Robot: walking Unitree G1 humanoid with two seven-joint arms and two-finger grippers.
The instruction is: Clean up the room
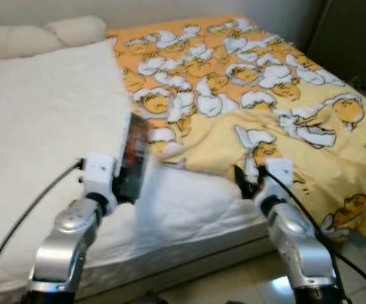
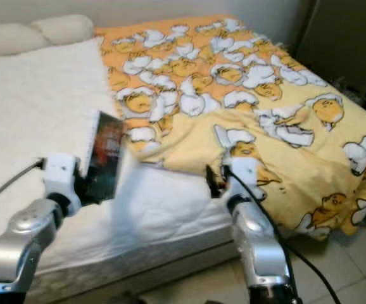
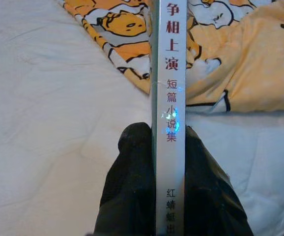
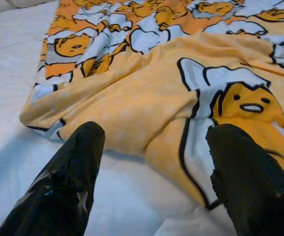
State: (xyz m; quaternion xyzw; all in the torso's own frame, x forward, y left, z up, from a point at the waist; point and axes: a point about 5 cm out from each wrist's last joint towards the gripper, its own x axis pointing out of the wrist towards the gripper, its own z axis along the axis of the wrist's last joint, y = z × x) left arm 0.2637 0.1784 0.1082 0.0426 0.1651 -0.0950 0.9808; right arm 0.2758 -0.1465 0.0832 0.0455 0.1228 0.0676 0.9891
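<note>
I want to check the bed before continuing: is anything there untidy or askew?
Yes. The yellow cartoon-print fleece blanket lies rumpled and slanted across one side of the white quilted mattress, its edge folded. The left gripper holds a thin book upright.

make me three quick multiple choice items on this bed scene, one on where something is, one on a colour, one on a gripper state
1. Where is the book?
A. lying on the pillow
B. clamped in the left gripper, over the white sheet
C. on the floor

2. What is the main colour of the blanket?
A. yellow and orange with white cartoon figures
B. plain blue
C. green stripes

3. How is the right gripper?
A. shut on the blanket
B. shut on the book
C. open, at the blanket's edge

Answers: 1 B, the left wrist view shows black fingers pressed on both sides of the book's spine above the sheet. 2 A, the head views show a yellow-orange print. 3 C, the right wrist view shows its two fingers spread apart with nothing between them.
</note>
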